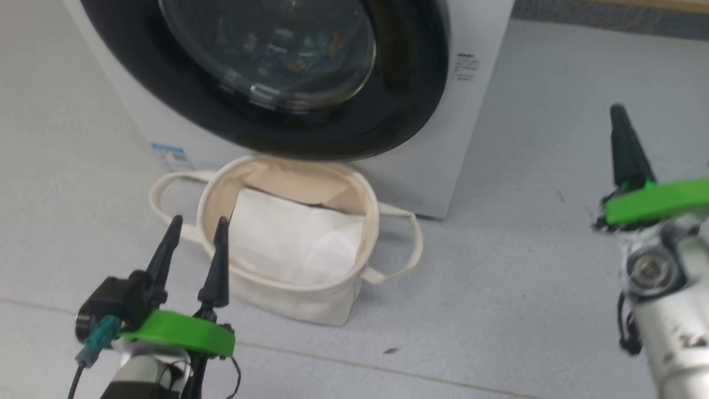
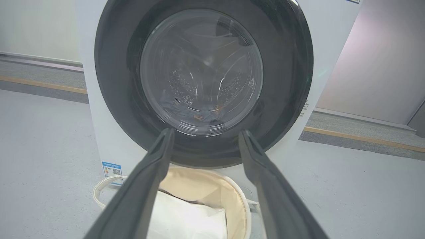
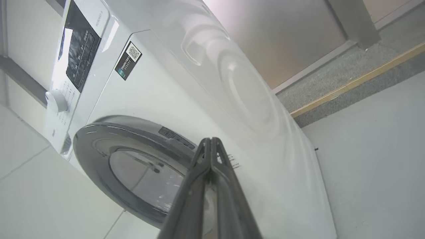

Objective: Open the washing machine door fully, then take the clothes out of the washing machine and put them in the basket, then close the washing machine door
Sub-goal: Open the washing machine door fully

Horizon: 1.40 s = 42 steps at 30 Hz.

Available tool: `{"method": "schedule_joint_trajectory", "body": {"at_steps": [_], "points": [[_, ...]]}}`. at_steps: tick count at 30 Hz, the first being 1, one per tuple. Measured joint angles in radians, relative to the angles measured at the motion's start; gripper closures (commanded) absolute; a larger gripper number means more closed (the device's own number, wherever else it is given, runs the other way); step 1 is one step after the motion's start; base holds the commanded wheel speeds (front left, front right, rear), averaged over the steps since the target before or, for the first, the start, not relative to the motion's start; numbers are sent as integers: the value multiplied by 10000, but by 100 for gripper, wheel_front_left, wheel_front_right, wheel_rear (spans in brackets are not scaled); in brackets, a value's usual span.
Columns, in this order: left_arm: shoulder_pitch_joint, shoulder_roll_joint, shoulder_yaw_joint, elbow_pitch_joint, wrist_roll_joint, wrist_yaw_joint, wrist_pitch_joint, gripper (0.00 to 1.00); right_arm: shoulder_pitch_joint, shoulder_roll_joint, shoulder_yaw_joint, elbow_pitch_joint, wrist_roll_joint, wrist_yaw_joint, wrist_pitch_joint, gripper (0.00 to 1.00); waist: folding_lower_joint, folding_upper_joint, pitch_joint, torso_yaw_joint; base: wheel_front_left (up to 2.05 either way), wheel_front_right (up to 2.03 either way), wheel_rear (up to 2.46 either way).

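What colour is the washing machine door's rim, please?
Glossy black door rim, best in head view.

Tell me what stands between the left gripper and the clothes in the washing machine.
The washing machine door is shut, and it stands between the open left gripper and the clothes lying behind its glass. Nothing else visible is in the way.

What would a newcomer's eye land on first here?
The large round black-rimmed glass door, closed on the white front-loading washing machine, dominates the upper head view. Below it sits a round cream canvas basket, the open left hand at its left rim, the shut right hand far right.
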Motion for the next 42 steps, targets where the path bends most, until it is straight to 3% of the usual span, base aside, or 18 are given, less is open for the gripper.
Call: {"method": "schedule_joint_trajectory", "body": {"at_steps": [8, 14, 21, 31, 42], "points": [[-377, -493, 0, -31, 36, -263, -10, 0, -1888, -1164, 23, 337, 3614, -2, 2594, 100, 0, 0, 844, 531, 0, 0, 0], [-559, -974, 121, -23, 349, -545, -10, 0, -3538, -1425, 13, 1634, 4945, -2, 4203, 100, 0, 0, 1486, 964, 0, 0, 0], [-920, -1528, 314, 255, 671, -1047, -10, 0, -5236, -1375, 612, 3448, 5156, -2, 5388, 100, 0, 0, 2111, 1523, 0, 0, 0], [-1149, -1988, 625, 537, 1014, -1409, -10, 0, -6420, -1187, 1129, 4562, 4788, -2, 5348, 100, 0, 0, 2498, 2290, 0, 0, 0], [-1178, -2194, 773, 585, 1174, -1630, -12, 0, -7217, -1143, 1429, 5216, 4646, -2, 4815, 100, 0, 0, 2891, 2477, 0, 0, 0]]}}
